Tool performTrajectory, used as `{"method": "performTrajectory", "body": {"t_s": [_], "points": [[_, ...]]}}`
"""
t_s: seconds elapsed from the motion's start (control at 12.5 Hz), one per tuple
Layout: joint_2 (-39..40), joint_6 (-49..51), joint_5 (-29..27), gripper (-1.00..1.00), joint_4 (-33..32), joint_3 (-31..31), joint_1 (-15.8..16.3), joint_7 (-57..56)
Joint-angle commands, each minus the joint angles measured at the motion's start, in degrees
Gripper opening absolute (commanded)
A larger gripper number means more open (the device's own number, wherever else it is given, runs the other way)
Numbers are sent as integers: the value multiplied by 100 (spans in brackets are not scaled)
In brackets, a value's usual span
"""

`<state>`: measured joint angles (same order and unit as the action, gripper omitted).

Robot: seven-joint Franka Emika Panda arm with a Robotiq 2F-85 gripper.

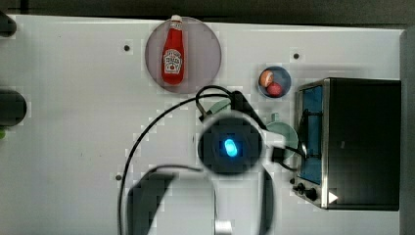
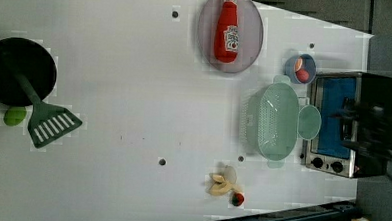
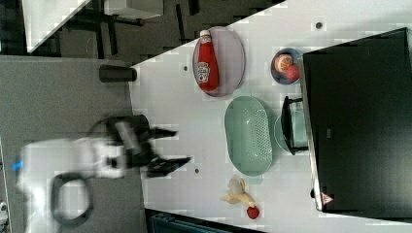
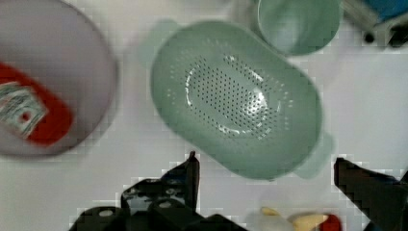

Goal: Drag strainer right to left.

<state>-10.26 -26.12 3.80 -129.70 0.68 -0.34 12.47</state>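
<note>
Gripper (image 4: 267,168) spread wide, gripping nothing, hovering above the strainer (image 2: 273,121). The strainer sits empty on the table (image 2: 125,87), its long side touching the mug (image 2: 309,122), also empty. Near the strainer, the plate (image 2: 252,28) carries a ketchup bottle (image 2: 227,29); a small blue bowl (image 2: 292,69) holds fruit.

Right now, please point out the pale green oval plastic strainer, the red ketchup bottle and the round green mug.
pale green oval plastic strainer (image 2: 273,119): left view, on its perforated floor.
red ketchup bottle (image 2: 227,34): left view, on its label.
round green mug (image 2: 309,122): left view, inside its opening.
</note>
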Motion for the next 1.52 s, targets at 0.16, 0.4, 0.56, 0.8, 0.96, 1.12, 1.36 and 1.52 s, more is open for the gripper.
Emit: {"method": "performTrajectory", "body": {"t_s": [0.16,0.4,0.56,0.8,0.96,1.12,1.36,1.52], "points": [[905,-1433,-74,100,-569,-24,-21,1709],[1669,-2456,-74,100,-697,-22,-22,2582],[2091,-2795,-74,100,-782,-28,-15,3079],[2655,-3412,-74,100,-884,-85,26,3088],[2913,-3696,-97,100,-921,-178,66,3111],[3025,-3817,-113,100,-969,-215,131,3177],[3053,-3829,-128,100,-998,-304,253,3702],[3055,-3830,-128,100,-1002,-409,391,3732]]}}
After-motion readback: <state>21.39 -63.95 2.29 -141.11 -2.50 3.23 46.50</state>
